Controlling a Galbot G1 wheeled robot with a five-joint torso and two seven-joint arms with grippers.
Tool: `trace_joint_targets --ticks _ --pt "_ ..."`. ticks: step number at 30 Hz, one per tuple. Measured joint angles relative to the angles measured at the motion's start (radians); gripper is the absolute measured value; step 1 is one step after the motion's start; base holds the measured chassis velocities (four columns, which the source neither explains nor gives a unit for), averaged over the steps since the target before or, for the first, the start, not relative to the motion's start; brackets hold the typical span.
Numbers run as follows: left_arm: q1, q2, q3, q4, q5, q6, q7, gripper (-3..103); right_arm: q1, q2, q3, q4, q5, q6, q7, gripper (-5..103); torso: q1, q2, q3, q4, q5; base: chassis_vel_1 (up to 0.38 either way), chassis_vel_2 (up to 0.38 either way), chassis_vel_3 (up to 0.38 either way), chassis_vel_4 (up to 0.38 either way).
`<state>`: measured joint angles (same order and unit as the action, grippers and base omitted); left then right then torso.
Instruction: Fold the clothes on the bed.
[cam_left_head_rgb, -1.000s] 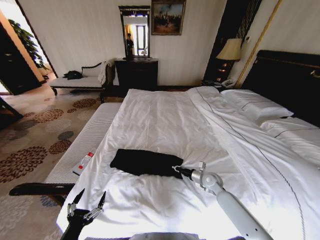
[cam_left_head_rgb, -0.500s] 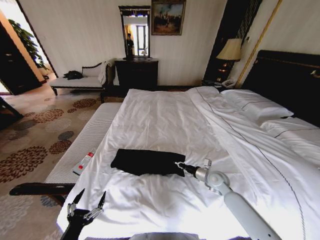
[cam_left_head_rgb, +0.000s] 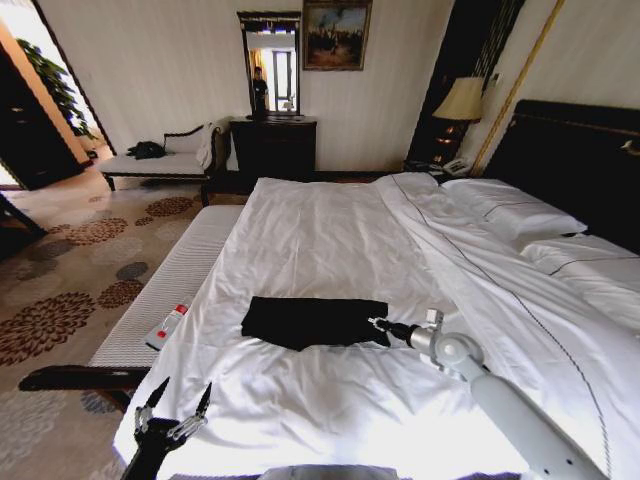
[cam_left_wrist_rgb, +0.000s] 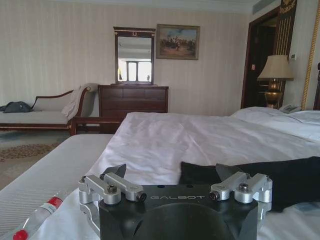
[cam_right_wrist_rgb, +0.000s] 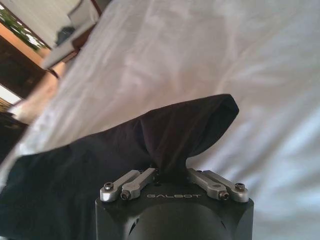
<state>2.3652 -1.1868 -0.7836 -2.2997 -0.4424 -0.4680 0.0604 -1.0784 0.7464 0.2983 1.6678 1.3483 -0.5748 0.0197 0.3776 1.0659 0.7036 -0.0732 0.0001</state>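
At the bed's (cam_left_head_rgb: 330, 240) near edge the left gripper (cam_left_head_rgb: 172, 410) hangs parked, fingers spread, holding nothing. Further in, the right gripper (cam_left_head_rgb: 377, 323) pinches the black T-shirt's (cam_left_head_rgb: 315, 322) right end; its long axis runs crosswise toward the left.

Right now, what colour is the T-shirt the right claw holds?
Black, with no lettering visible; the T-shirt shows best in the right wrist view, pinched by the right claw.

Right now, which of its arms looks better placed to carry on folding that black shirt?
The right one, I'd judge. Its gripper is shut on the black T-shirt at its edge on the bed. The left gripper hangs open by the bed's near corner, off the shirt.
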Motion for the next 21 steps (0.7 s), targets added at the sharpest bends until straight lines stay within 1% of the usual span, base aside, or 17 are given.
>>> trace_joint_targets --ticks 2,3,7,8,12,17,21 --pt "0.0 0.0 0.0 0.0 0.0 0.0 0.0 100 0.004 -0.024 0.0 -0.017 -0.032 0.001 -0.012 7 0.0 0.0 0.0 0.0 0.0 0.0 0.0 0.0 0.0" --pt "0.0 0.0 0.0 0.0 0.0 0.0 0.0 100 0.004 -0.024 0.0 -0.017 -0.032 0.001 -0.012 7 0.0 0.0 0.0 0.0 0.0 0.0 0.0 0.0 0.0" --pt "0.0 0.0 0.0 0.0 0.0 0.0 0.0 100 0.005 -0.057 0.005 -0.047 -0.114 0.0 -0.029 7 0.0 0.0 0.0 -0.0001 0.0 0.0 0.0 0.0 0.0" --pt "0.0 0.0 0.0 0.0 0.0 0.0 0.0 100 0.005 -0.057 0.005 -0.047 -0.114 0.0 -0.029 7 0.0 0.0 0.0 -0.0001 0.0 0.0 0.0 0.0 0.0" --pt "0.0 0.0 0.0 0.0 0.0 0.0 0.0 100 0.005 -0.078 0.01 -0.067 -0.173 0.006 -0.044 7 0.0 0.0 0.0 -0.0001 0.0 0.0 0.0 0.0 0.0" --pt "0.0 0.0 0.0 0.0 0.0 0.0 0.0 100 0.011 -0.081 0.011 -0.063 -0.18 0.006 -0.044 7 0.0 0.0 0.0 -0.0001 0.0 0.0 0.0 0.0 0.0" --pt "0.0 0.0 0.0 0.0 0.0 0.0 0.0 100 0.017 -0.076 0.006 -0.044 -0.173 -0.001 -0.025 7 0.0 0.0 0.0 -0.0002 -0.0002 0.0 0.0 0.0 0.0"
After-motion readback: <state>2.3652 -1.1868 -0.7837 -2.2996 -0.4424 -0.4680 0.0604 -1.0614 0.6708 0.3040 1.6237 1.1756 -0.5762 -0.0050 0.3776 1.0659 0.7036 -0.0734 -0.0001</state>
